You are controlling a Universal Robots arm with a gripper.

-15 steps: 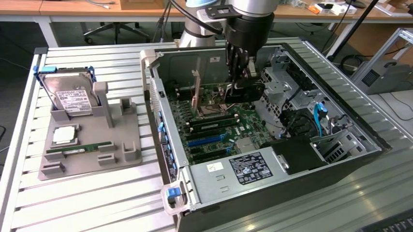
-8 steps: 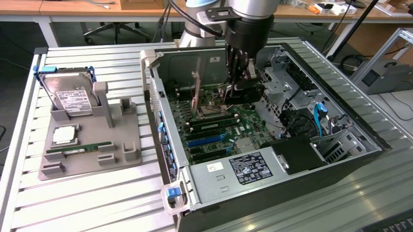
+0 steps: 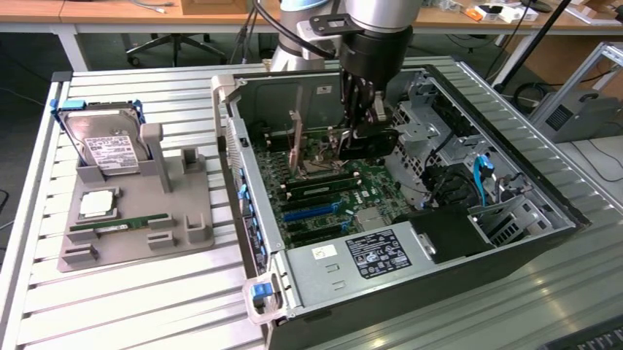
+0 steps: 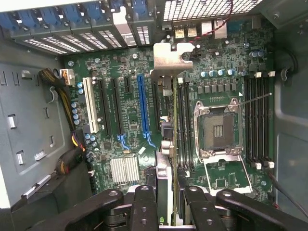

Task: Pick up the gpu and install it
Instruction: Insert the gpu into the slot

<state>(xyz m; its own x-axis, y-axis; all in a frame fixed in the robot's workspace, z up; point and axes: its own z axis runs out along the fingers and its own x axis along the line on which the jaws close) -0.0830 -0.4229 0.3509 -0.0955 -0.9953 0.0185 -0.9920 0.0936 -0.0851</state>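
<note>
The gripper [image 4: 166, 202] has its fingers [image 4: 144, 204] closed partway on the top edge of the gpu [image 4: 166, 120], held upright on edge inside the open computer case [image 3: 545, 197], over the motherboard [image 4: 130, 106], its silver bracket [image 4: 172, 60] toward the case's rear wall.

Gpu [image 4: 166, 125] in hand [image 4: 166, 202], upright inside computer case [image 3: 545, 240].

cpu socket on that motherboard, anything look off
The CPU socket is empty, its retention frame flipped open and its lever sticking out. The gripper holds the gpu edge-on above the slots, not seated. Nothing looks damaged or spilled.
</note>
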